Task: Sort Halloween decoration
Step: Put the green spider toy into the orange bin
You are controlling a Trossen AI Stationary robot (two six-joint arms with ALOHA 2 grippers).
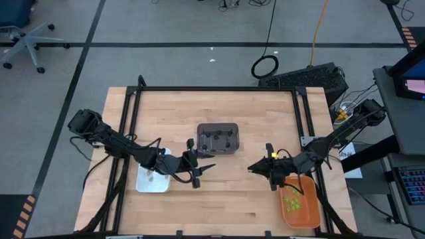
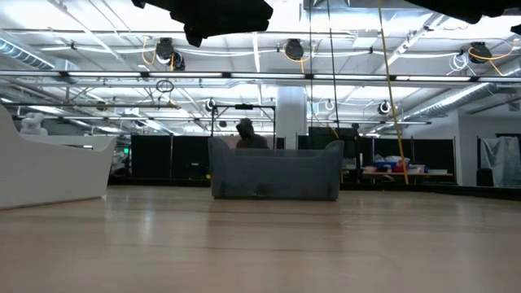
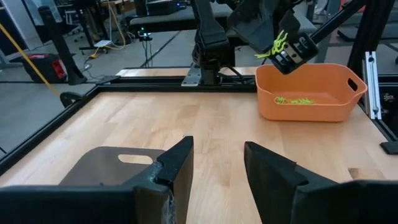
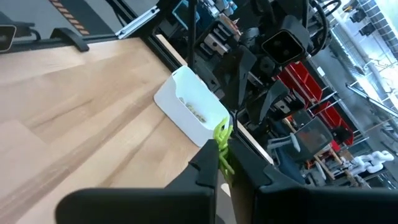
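My right gripper (image 4: 225, 163) hovers above the table's middle (image 1: 254, 167), left of the orange tray (image 1: 300, 199), and is shut on a lime-green trinket (image 4: 222, 140). More lime-green trinkets (image 3: 295, 100) lie in that orange tray (image 3: 311, 93). My left gripper (image 3: 217, 155) stands open over the table (image 1: 206, 169), between the white tray (image 1: 154, 176) and the dark grey tray (image 1: 218, 137), with nothing between its fingers. Pale tan trinkets (image 4: 194, 113) lie in the white tray (image 4: 186, 93). The two grippers face each other. My right gripper pinches the lime-green trinket between its two fingertips (image 4: 208, 163). The trinket's free end (image 4: 224, 132) sticks out past the tips; it also shows from the left wrist (image 3: 273, 45). The fingers point about level toward the table's left. The trinket is lifted clear of the table.
The dark grey tray (image 2: 277, 175) stands at the table's middle, toward the far edge, with small dark pieces inside. A black frame (image 1: 219, 88) borders the table's far edge and sides. Bare wood (image 1: 226, 199) lies between the grippers and the near edge.
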